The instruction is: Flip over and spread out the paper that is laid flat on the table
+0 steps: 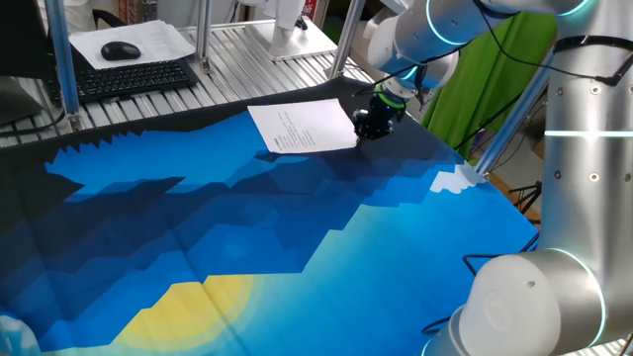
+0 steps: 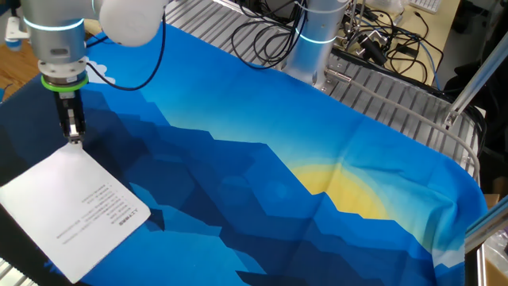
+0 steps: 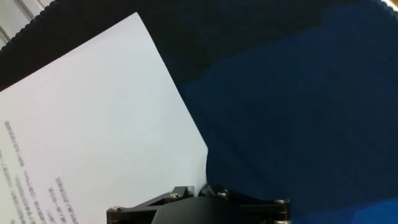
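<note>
The paper (image 1: 302,127) is a white sheet lying on the far dark part of the table (image 1: 297,227), printed side up. It also shows in the other fixed view (image 2: 71,202) and fills the left of the hand view (image 3: 93,118). My gripper (image 1: 374,123) stands upright at the sheet's right near corner, also seen in the other fixed view (image 2: 74,137). In the hand view my gripper (image 3: 202,188) has its jaws nearly together, with the paper's corner running down between them. The corner's edge curves slightly there; the rest of the sheet lies flat.
A ribbed metal bench (image 1: 237,54) behind the cloth carries a keyboard (image 1: 134,77), a mouse on loose sheets (image 1: 121,49) and upright frame posts (image 1: 61,59). The arm's base (image 1: 534,297) stands at the near right. Cables (image 2: 373,40) lie by the other base.
</note>
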`<state>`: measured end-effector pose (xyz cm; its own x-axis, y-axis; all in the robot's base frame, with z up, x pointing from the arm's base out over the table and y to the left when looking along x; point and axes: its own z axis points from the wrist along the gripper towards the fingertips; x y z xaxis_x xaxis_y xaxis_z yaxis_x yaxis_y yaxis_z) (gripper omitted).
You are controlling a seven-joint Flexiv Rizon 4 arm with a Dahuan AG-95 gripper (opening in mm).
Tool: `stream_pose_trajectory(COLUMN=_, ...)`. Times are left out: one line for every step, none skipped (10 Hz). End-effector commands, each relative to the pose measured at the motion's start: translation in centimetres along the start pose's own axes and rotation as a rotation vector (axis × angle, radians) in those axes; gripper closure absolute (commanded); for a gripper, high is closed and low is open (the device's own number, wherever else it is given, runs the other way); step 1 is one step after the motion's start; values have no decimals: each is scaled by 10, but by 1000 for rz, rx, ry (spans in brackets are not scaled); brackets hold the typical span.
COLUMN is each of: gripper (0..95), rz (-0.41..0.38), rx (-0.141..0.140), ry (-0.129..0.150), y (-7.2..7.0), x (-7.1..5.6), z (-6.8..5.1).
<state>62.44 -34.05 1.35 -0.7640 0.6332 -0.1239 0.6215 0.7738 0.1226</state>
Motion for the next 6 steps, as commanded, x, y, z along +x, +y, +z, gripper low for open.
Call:
stream_pose_trajectory(gripper=950, rz=5, rx=39, ry=77, y=13, x=9, z=-19)
stream_pose_trajectory(gripper=950, rz=10, rx=49, ry=95, y=18, x=13, z=-28)
stream_pose_trajectory(gripper=950, rz=6, rx=58, ry=115, y=22, x=16, z=-38)
stream_pose_trajectory(gripper=950, rz=1, rx=67, ry=134, y=26, x=20, z=-50)
stream_pose_trajectory(gripper=950, rz=-5, rx=76, ry=156, y=29, x=25, z=-64)
stream_pose_trajectory(gripper=950, rz=-7, rx=74, ry=184, y=32, x=31, z=-78)
